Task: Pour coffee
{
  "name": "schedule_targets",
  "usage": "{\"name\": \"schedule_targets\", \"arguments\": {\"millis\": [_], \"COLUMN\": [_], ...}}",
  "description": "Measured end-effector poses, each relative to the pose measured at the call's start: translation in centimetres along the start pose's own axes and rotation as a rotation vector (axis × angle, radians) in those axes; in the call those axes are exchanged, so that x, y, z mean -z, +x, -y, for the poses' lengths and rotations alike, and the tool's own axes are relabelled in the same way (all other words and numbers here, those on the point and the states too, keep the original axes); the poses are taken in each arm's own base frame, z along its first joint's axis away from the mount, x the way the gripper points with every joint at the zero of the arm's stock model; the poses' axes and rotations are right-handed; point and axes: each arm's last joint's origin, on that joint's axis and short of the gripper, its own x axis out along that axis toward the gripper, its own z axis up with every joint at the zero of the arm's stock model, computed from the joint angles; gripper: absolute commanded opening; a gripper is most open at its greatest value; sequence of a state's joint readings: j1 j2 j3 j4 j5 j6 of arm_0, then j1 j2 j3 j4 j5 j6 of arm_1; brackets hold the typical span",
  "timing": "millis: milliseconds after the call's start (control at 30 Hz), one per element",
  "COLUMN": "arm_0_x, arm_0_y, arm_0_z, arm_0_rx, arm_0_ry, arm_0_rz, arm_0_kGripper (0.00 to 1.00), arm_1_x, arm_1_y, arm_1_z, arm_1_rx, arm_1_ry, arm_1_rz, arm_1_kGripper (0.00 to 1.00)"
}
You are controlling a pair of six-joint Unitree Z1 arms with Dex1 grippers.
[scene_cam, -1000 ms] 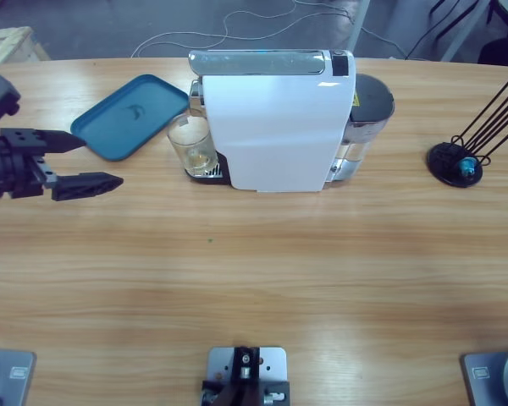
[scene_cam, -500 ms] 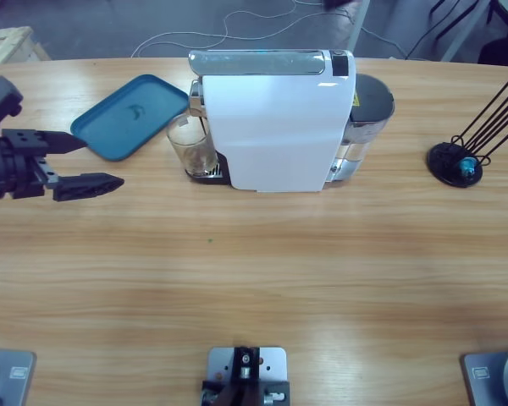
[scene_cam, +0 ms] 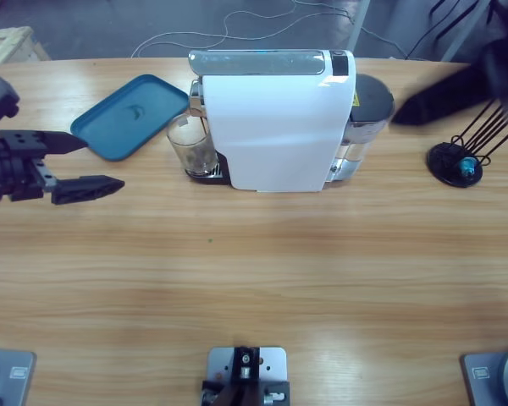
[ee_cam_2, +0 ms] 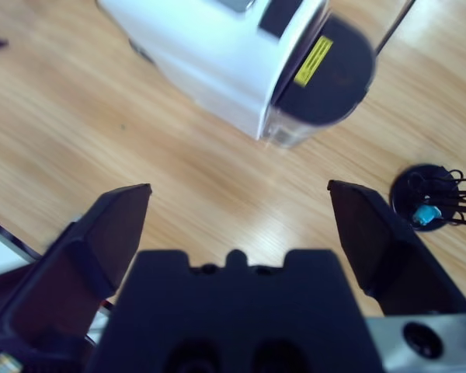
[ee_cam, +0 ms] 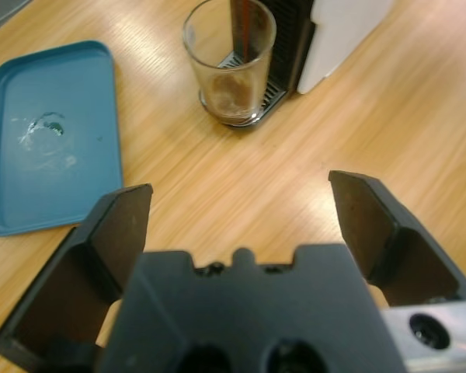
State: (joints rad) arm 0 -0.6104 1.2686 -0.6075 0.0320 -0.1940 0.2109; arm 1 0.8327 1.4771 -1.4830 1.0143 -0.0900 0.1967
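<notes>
Little coffee [ee_cam: 231, 92] sits in a fragile, slippery glass [ee_cam: 229, 62]. We would grip mid-wall. Left gripper [ee_cam: 237, 206] and right gripper [ee_cam_2: 237, 206] both gape, empty.

From my left gripper [scene_cam: 89, 161], jaws spread wide, I see bare table [scene_cam: 237, 279] up to the glass [scene_cam: 190, 145]. Tray [scene_cam: 127, 118] lies just beside that lane, on its far side. Coffee machine [scene_cam: 275, 127] walls off the glass on the other side and overhangs it. Front half of table is clear. Right gripper [scene_cam: 406, 114], blurred, right of the tank [scene_cam: 368, 106]; capsule rack [scene_cam: 455, 162] near.
</notes>
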Motion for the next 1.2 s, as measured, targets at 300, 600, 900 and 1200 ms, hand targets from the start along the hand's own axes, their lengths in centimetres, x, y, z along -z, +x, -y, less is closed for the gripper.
{"name": "schedule_targets", "arguments": {"millis": [300,600,900,1200], "arm_0_x": [0.1,1.8,1.9,0.8], "arm_0_y": [-1.1,-3.4,-3.6,-3.6], "arm_0_z": [0.6,1.4,1.5,1.3], "arm_0_rx": [0.012,0.005,0.005,0.002], "arm_0_ry": [-0.003,-0.01,-0.033,-0.039], "arm_0_rz": [0.023,0.066,0.073,0.088], "arm_0_kGripper": [0.982,1.0,1.0,1.0], "arm_1_x": [8.4,11.1,13.2,13.5], "arm_1_y": [1.2,2.4,3.2,3.6], "arm_1_z": [1.4,2.3,3.4,3.4], "arm_1_rx": [-0.033,-0.028,-0.023,-0.097], "arm_1_ry": [-0.196,-0.113,-0.063,-0.054], "arm_1_rz": [0.278,0.319,0.282,0.19], "arm_1_kGripper": [1.0,1.0,1.0,1.0]}}
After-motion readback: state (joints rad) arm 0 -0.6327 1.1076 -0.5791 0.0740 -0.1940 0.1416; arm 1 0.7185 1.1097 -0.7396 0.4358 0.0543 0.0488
